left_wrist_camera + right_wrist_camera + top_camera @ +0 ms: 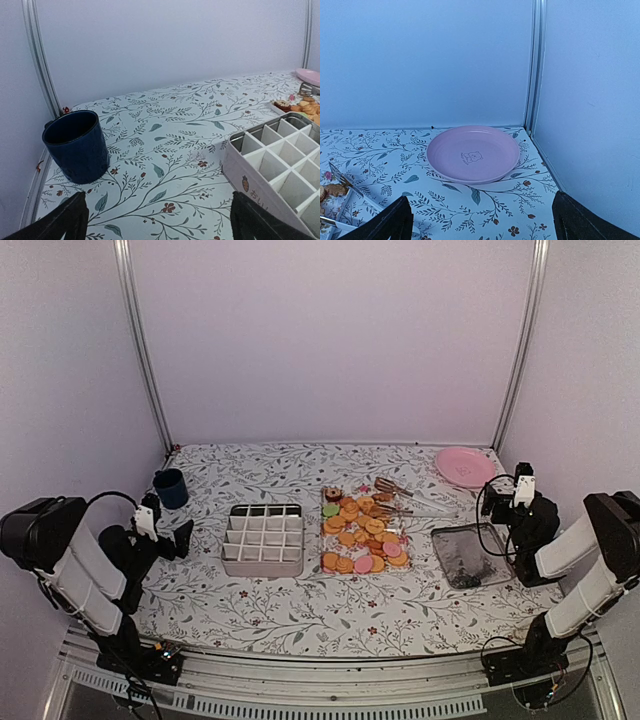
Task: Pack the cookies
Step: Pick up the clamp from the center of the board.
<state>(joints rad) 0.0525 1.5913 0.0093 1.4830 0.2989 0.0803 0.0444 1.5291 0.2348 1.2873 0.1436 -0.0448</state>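
Cookies lying heaped, overlapping; left pincer and right pincer both gaping, holding nothing. Likely risking grabbing two together, or missing divided box cell.

Left hand, right hand (both agape)

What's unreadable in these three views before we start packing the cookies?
- Cookies: top view, too small and overlapping to count; both wrist views cut them off at an edge.
- Dark tray: top view, contents too small to identify.
- Mug: left wrist, interior too dark.
- Divided box: left wrist, cut off by right and bottom edges.
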